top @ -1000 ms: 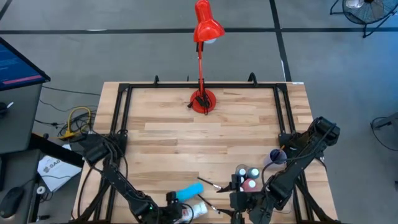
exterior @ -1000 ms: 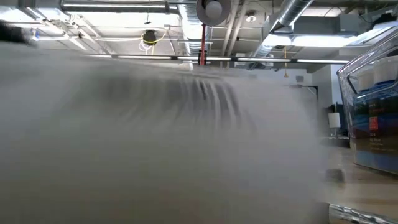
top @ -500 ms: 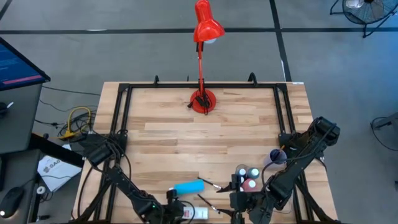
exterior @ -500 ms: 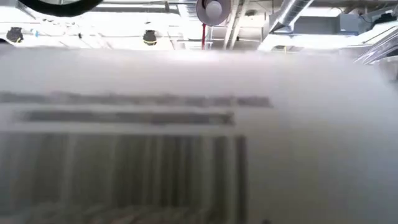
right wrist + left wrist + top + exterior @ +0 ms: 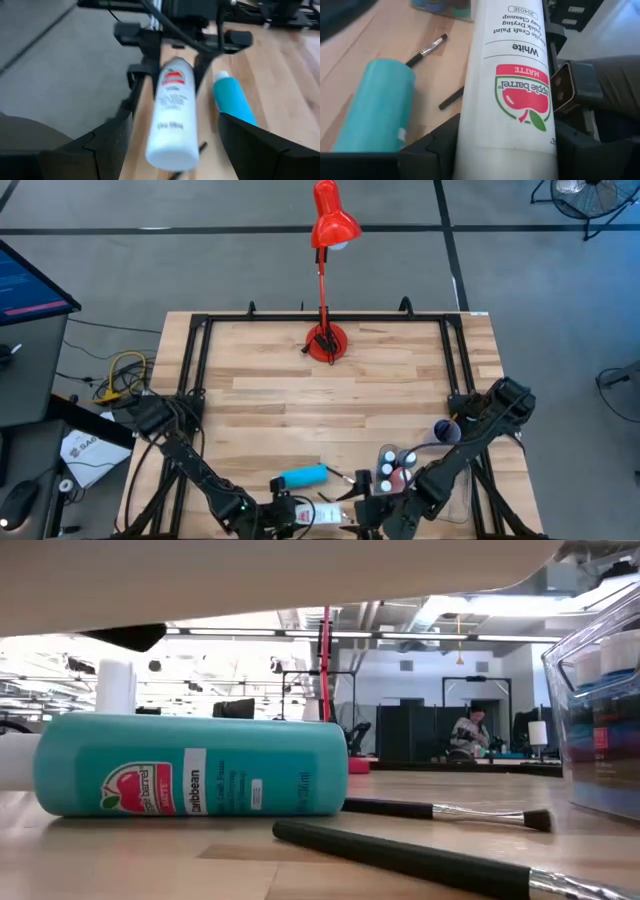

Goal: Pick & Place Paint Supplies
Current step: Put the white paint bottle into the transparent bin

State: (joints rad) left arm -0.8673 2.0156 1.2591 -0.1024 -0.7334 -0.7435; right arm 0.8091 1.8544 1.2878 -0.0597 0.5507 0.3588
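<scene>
We have the white paint bottle (image 5: 507, 95) clamped in our left claw (image 5: 300, 515) at the surface's near edge, beside the teal bottle (image 5: 303, 477). Our right claw (image 5: 372, 515) waits spread wide opposite; next we likely hand it over.

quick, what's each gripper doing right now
Left gripper: closed on the white paint bottle, held off the table near its front edge.
Right gripper: open, holding nothing, facing the white bottle beside the teal paint bottle.

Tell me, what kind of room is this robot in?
Probably a lab or workshop: bare pipes on the ceiling, a wooden table with two robot arms, and a person at a desk far back.
</scene>
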